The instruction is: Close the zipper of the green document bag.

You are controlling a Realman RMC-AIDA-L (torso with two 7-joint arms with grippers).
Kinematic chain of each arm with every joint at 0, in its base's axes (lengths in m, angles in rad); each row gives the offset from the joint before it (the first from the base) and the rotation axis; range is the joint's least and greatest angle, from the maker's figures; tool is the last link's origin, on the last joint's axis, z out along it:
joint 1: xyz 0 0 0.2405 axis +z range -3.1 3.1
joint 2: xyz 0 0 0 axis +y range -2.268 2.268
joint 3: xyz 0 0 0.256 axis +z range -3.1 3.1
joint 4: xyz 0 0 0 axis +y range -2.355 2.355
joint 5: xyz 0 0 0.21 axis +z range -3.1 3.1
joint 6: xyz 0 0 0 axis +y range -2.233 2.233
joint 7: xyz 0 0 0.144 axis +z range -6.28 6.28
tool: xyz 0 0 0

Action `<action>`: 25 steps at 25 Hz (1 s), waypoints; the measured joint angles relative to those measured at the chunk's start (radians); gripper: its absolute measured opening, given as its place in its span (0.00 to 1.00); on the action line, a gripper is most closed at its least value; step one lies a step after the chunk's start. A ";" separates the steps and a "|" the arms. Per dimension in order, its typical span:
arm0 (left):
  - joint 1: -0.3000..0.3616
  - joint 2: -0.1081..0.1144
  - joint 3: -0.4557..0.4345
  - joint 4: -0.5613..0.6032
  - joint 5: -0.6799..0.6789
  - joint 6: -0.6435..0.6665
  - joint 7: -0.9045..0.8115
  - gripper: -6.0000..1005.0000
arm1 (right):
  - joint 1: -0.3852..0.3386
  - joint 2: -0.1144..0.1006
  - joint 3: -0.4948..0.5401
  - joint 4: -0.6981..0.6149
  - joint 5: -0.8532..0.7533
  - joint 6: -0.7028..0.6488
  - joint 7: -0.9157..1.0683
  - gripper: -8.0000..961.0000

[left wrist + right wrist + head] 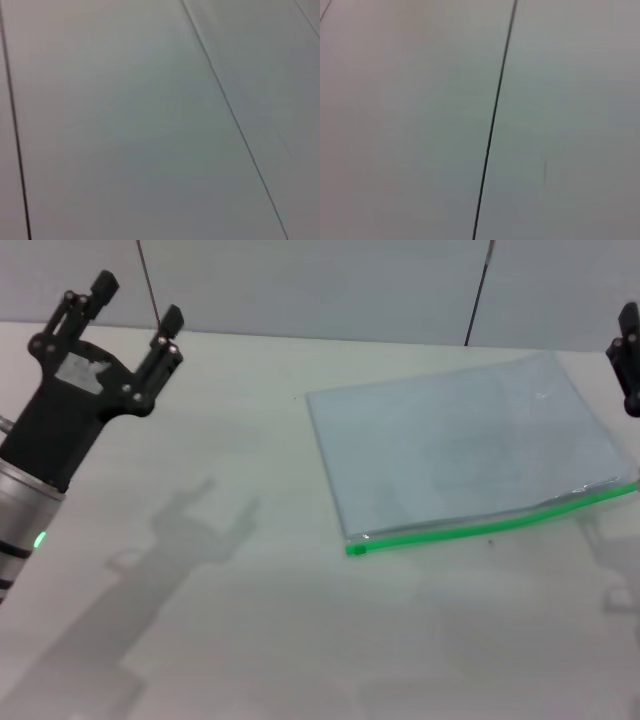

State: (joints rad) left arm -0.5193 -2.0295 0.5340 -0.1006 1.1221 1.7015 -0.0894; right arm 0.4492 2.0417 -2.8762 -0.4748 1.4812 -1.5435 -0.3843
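Left gripper [133,312] raised, fingers [165,340] apart

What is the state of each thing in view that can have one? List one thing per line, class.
green document bag: lying flat on the table, untouched.
zipper: along the near edge, bowed up towards the right end; whether closed cannot be told.
left end effector: open, raised above the table, far left of the bag, holding nothing.
right end effector: at the right edge, mostly out of view.

Pale table [250,620], green document bag [465,455] seemingly flat on it.
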 joint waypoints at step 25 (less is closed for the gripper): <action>0.018 0.002 -0.022 0.043 -0.026 -0.001 -0.214 0.69 | 0.003 0.000 0.000 -0.007 -0.053 -0.030 0.063 0.87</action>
State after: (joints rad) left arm -0.5015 -2.0279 0.5123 -0.0578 1.0965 1.7002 -0.3037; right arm 0.4525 2.0417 -2.8762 -0.4817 1.4281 -1.5739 -0.3218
